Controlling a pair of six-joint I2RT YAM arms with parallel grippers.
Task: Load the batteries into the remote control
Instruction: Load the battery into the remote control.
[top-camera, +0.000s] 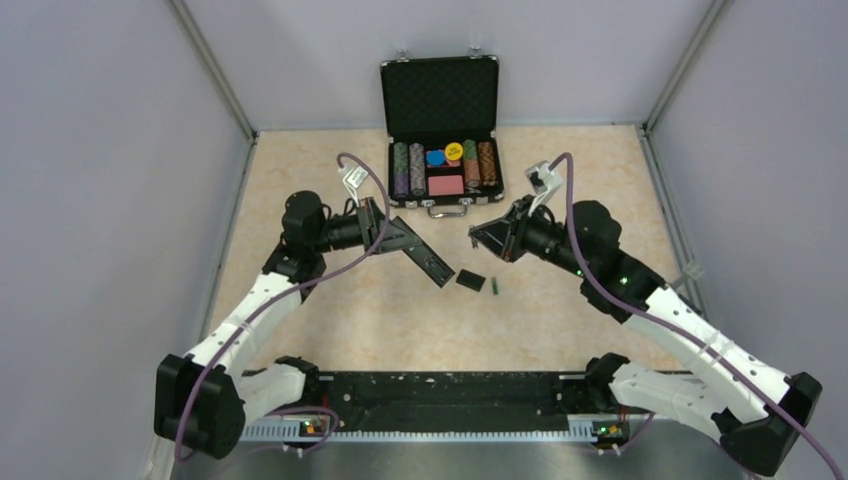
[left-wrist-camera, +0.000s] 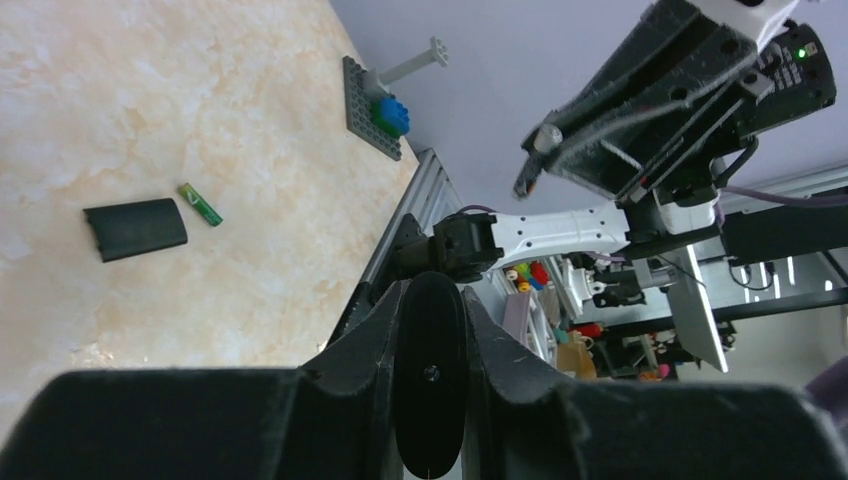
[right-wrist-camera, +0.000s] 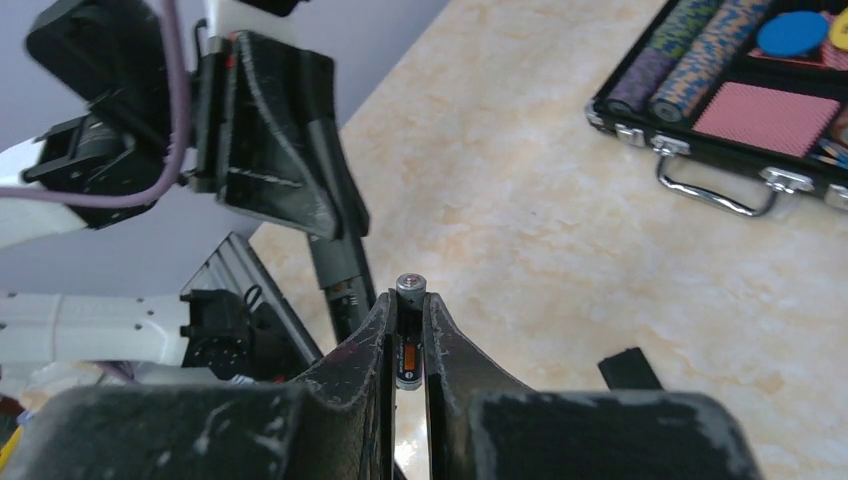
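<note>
My left gripper (top-camera: 383, 231) is shut on one end of the remote control (top-camera: 425, 256), a slim black bar slanting down to the right, off the table. In the left wrist view the remote (left-wrist-camera: 430, 380) shows end-on between the fingers. My right gripper (top-camera: 482, 238) is shut on a battery (right-wrist-camera: 409, 340), dark with an orange mark and a silver tip, held just right of the remote's free end (right-wrist-camera: 343, 270). A second, green battery (top-camera: 495, 286) lies on the table beside the small black cover piece (top-camera: 470, 281). Both also show in the left wrist view: battery (left-wrist-camera: 200, 203), cover (left-wrist-camera: 135, 228).
An open black case of coloured chips (top-camera: 442, 165) stands at the back centre, its handle (right-wrist-camera: 725, 190) facing the grippers. A grey brick plate with a blue brick (left-wrist-camera: 375, 118) shows in the left wrist view. Grey walls enclose the table on three sides.
</note>
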